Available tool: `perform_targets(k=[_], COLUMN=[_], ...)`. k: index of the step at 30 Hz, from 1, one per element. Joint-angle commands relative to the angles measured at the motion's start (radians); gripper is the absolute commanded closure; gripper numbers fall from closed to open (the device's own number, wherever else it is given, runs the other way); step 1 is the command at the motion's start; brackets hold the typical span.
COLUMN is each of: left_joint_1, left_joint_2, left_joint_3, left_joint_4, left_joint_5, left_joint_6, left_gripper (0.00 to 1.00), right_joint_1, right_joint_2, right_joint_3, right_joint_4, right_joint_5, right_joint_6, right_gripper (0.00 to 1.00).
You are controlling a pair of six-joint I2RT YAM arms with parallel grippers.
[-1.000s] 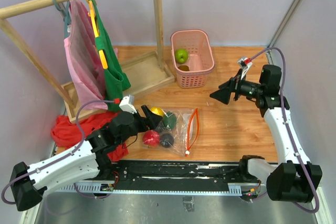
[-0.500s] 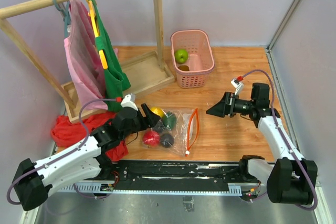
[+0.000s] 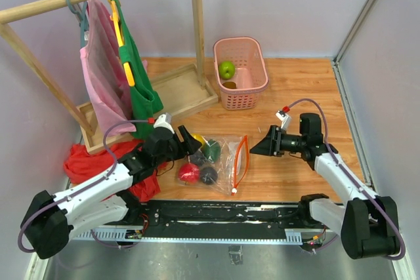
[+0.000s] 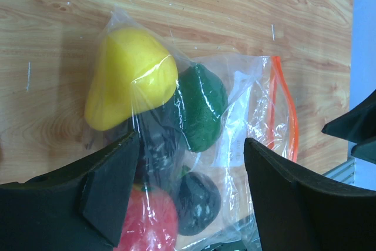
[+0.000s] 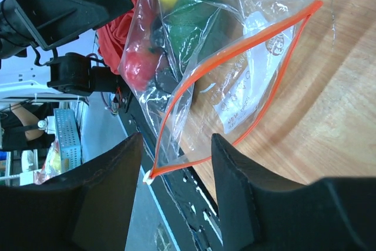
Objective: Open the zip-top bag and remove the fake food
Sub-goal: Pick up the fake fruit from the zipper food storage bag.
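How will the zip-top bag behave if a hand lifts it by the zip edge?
Likely floppy: the zip-top bag is thin, crinkled film with its mouth gaping. Probably end-heavy: the fake food is bunched at the closed end, so it should sag. The rounded, glossy pieces may roll and spill if the mouth tips down.

I see the zip-top bag [image 3: 228, 157] as clear plastic with an orange-red zip strip [image 3: 243, 155]. The fake food [image 4: 202, 107] inside shows yellow, dark green, red and near-black. The basket [image 3: 244, 100] is pink, its apple [image 3: 226, 69] light green. The cloth heap [image 3: 82, 162] is red, and the table [image 3: 295, 83] is warm brown wood grain.
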Motion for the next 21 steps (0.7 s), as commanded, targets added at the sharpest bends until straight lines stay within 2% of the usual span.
perform_targets(k=[1,3,9,21], left_joint_1=[0.020,0.026,0.036,0.043], left_joint_2=[0.022,0.033,0.072,0.158], left_joint_3=[0.034,0.037,0.042,0.044], left_joint_4=[0.061,0.068,0.096,0.124], left_joint_5=[0.045,0.054,0.075,0.092], left_joint_6=[0.024,0.030,0.043,0.070], left_gripper=[0.24,0.24,0.24,0.28], right_joint_1=[0.035,0.052,0.101,0.224], right_joint_2=[0.038,0.062,0.156,0.397], right_joint_3=[-0.004,0.001,0.017,0.138], right_joint_4=[0.058,0.060,0.091,0.073], right_joint_5=[0.058,0.067,0.074,0.066], right_joint_6=[0.043,0.047,0.081,0.095], right_gripper=[0.56,0.65,0.81,0.85])
